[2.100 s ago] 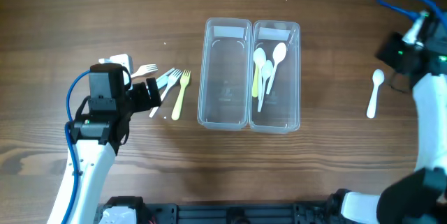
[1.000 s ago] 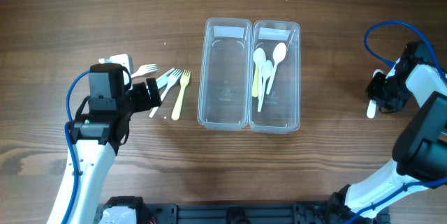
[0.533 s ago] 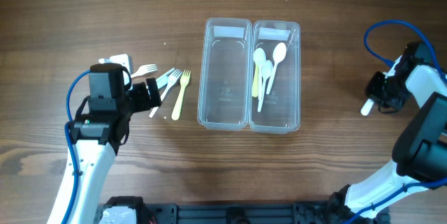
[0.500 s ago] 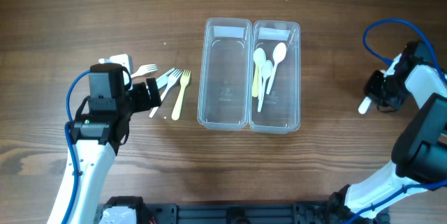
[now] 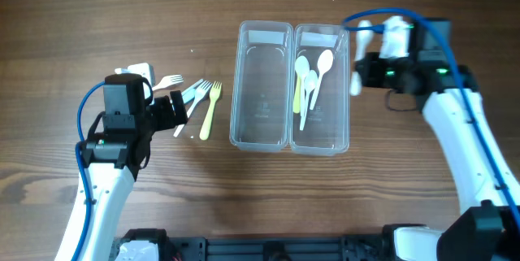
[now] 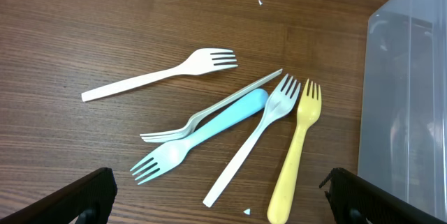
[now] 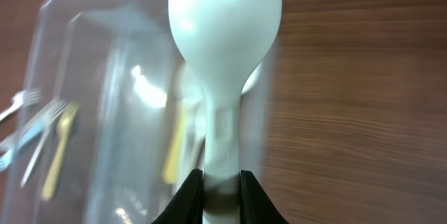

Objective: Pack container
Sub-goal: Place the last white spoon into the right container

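Observation:
The container point(image 5: 262, 135) is a clear twin tray at mid-table. Its left tub holds nothing I can see. Its right tub point(image 5: 335, 115) holds several spoons, white and yellow point(image 5: 309, 82). My right gripper point(image 5: 357, 76) is shut on a white spoon point(image 7: 223, 35) and holds it at the tray's right rim; the container point(image 7: 105, 84) shows blurred below it. Several plastic forks point(image 6: 230, 126), white, blue and yellow, lie left of the tray point(image 6: 405, 91); they also show in the overhead view point(image 5: 199, 98). My left gripper point(image 6: 216, 213) is open above the table near the forks.
A small white part sits on the left arm. Blue cables loop from both arms. Bare wood table lies right of the tray point(image 5: 406, 171).
My right gripper took the white spoon from the table at far right and carried it left to the container's right rim. The left arm has not moved.

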`<state>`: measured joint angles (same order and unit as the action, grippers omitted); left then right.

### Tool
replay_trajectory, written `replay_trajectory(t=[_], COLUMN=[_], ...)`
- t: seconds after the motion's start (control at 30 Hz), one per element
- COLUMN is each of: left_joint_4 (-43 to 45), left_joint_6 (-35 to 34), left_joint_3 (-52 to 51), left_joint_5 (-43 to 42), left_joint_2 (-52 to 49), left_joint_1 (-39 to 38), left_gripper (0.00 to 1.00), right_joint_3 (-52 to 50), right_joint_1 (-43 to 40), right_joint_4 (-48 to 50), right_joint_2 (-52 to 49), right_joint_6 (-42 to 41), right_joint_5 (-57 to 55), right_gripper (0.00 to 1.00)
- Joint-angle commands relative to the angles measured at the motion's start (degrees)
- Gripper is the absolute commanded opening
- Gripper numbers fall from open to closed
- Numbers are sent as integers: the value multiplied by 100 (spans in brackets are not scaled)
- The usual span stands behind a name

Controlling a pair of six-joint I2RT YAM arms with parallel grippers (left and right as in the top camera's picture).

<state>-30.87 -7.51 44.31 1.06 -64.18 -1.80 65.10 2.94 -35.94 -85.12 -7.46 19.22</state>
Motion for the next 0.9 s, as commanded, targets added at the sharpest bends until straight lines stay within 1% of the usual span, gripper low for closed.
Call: replay_trajectory(t=[0.0,0.1,0.13,0.17,0.2,0.3,0.43,0.5,0.57,0.6,0.7,0.77,0.87], left_joint_4=[15,15,15,15,15,15,15,15,37,39,-42,-118,-109], left_joint_6=[129,129,131,129,131,131,129,131,107,107,107,107,109], left_joint_3=[107,107,107,107,107,107,107,107,107,107,107,107,103], left_joint_5=[55,55,55,55,55,55,55,55,33,-133,-1029,-1545,-1961], left_joint_2=[-13,-13,-11,-11,-11,-13,-13,-11,-11,-11,-11,-13,-13], left_joint_1=[-15,-17,-17,-17,-15,-17,-15,-15,-17,-17,-17,-17,-17], left_gripper=[100,100,100,100,100,100,100,100,100,100,100,100,100], right_joint_3=[-369,-669,-706,-710,-680,-422,-61,140,284,295,295,293,282], right_joint_1=[658,942,997,1075,1193,1200,1193,1119,920,778,269,-146,-922], right_joint_4=[376,866,962,1005,1073,1051,999,1012,1043,1045,881,721,459], right_joint_2=[-332,-791,-920,-1080,-1152,-857,-269,61,407,570,833,852,743], right_joint_6=[-341,-546,-535,-496,-243,44,144,142,131,125,61,-166,-627], right_joint_5=[-284,-273,-238,-240,-201,-70,-74,-116,-413,-608,-876,-916,-892], right_gripper=[11,13,19,21,32,47,57,61,64,64,66,66,71])
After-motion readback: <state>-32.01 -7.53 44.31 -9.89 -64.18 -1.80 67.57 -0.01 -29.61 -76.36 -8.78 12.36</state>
